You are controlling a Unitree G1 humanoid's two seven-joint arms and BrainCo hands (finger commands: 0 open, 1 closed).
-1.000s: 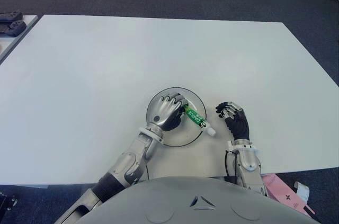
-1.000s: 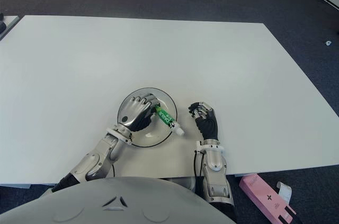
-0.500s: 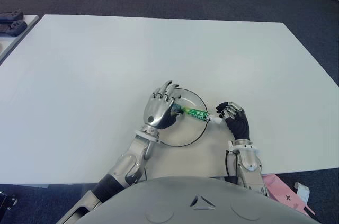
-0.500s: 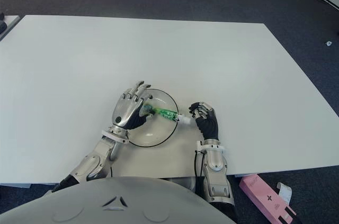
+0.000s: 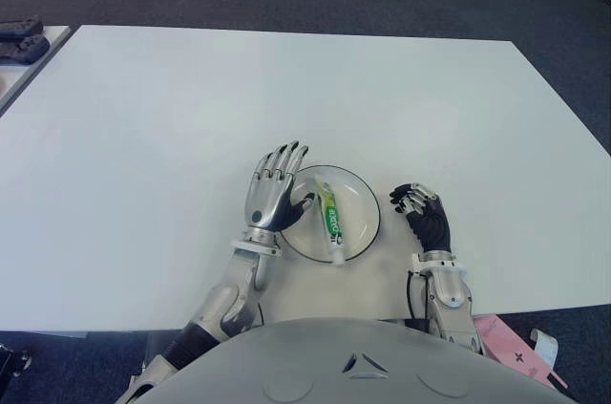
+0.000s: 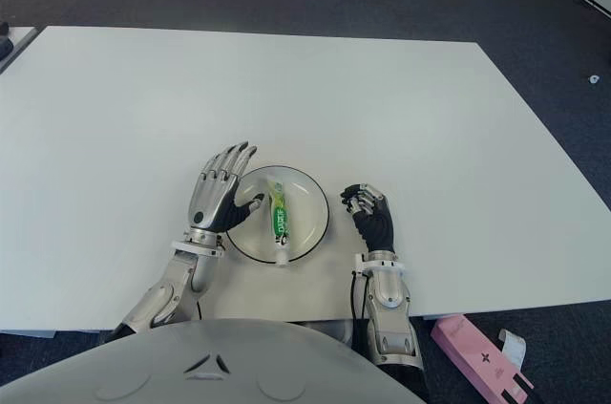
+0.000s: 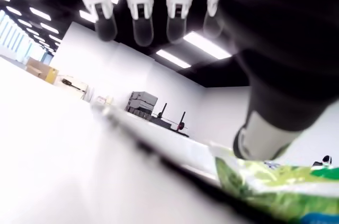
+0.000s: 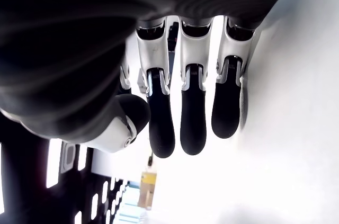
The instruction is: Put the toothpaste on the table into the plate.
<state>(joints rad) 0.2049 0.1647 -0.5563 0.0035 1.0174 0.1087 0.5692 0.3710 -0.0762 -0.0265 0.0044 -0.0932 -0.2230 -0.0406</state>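
The green and white toothpaste tube (image 5: 329,218) lies inside the round white plate (image 5: 363,199), its white cap over the near rim. My left hand (image 5: 284,182) stands just left of the plate with its fingers spread, holding nothing. Only the thumb reaches toward the tube. In the left wrist view the tube (image 7: 275,184) lies past the plate's dark rim (image 7: 159,155), under the thumb. My right hand (image 5: 418,211) shows on the table to the right of the plate, fingers (image 8: 190,113) curled around nothing.
The white table (image 5: 286,89) stretches far behind the plate, and its front edge runs close to my wrists. A pink box (image 5: 506,337) lies off the table at the lower right. Dark objects (image 5: 19,41) sit on a side surface at the far left.
My left hand let go of the toothpaste, opened and drew back to the left of the plate. The tube turned and now lies in the plate. The right hand has not moved.
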